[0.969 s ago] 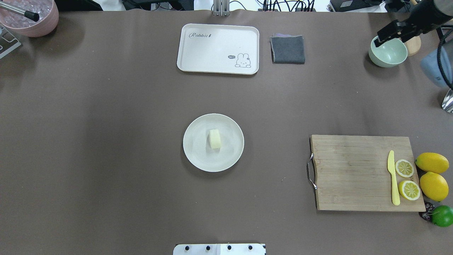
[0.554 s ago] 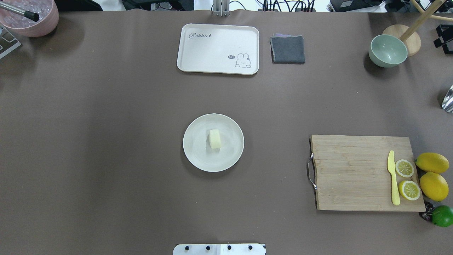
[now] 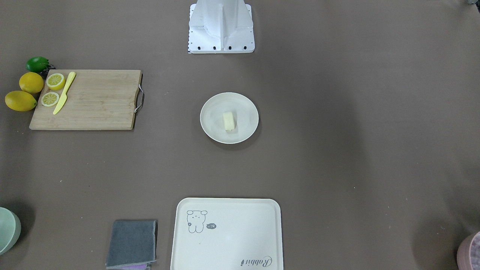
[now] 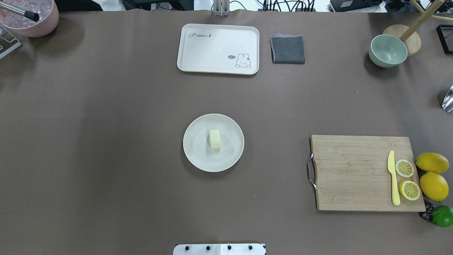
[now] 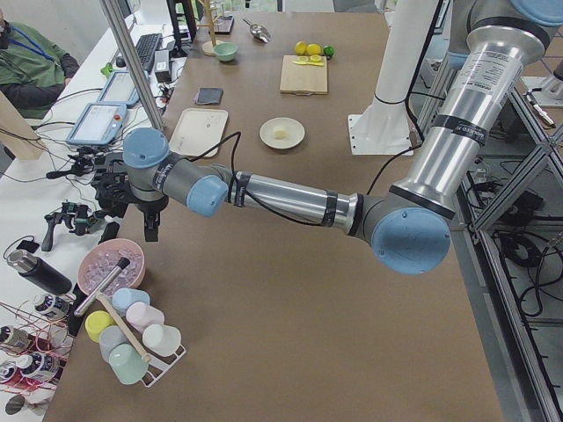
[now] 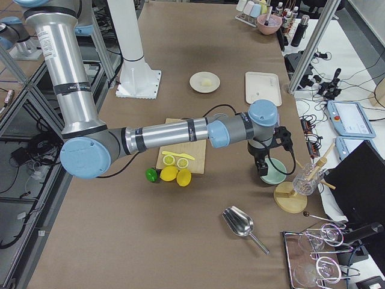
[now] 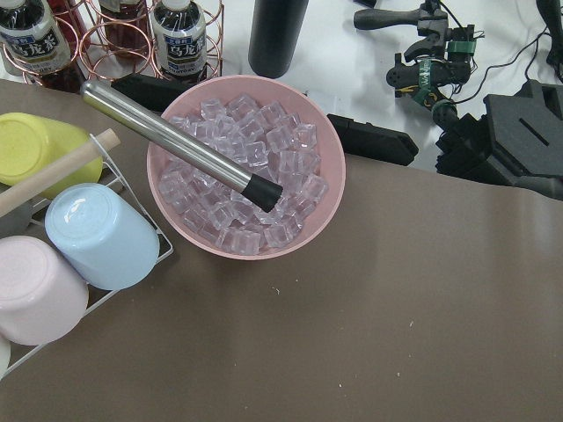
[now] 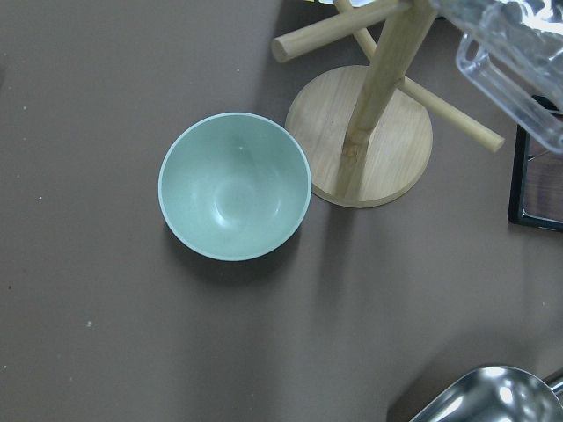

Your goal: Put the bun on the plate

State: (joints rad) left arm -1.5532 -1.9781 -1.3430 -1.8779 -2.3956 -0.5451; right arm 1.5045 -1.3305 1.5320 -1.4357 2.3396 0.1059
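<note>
bun (image 4: 214, 139) lies near middle of plate (image 4: 198, 157), mid-table. left gripper (image 5: 151, 230) near pink ice bowl (image 7: 337, 189), right gripper (image 6: 262, 170) by green bowl (image 8: 233, 186); jaws of both: cannot tell.

A tray (image 4: 218, 49) and grey cloth (image 4: 287, 49) lie at the far edge. A cutting board (image 4: 354, 173) on the right carries a yellow knife (image 4: 392, 177) and two lemon halves (image 4: 404, 168); a green bowl (image 4: 387, 51) sits far right.
</note>
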